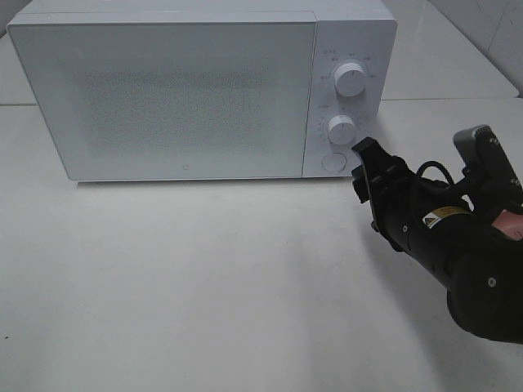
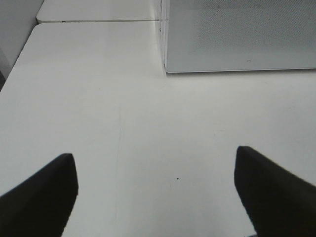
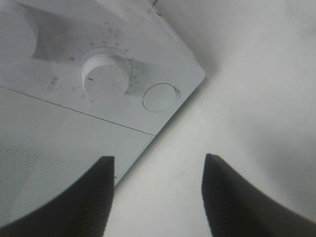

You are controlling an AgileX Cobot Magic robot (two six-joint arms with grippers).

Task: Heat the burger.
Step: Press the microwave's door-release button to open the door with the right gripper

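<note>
Our right tool [image 3: 158, 160], jaws apart, faces the microwave [image 1: 163, 90]'s round button [image 3: 159, 97] just ahead; left tool [image 2: 154, 155], also apart, lies farther. Burger unseen.

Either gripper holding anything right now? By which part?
Nothing held: left gripper open over the table; right gripper open and empty, near the round button on the microwave.

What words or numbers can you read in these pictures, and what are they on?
Nothing reads clearly.
Markings around the upper knob and lower knob of the microwave: too blurred.
The yellow sticker on the right arm: too small.
</note>
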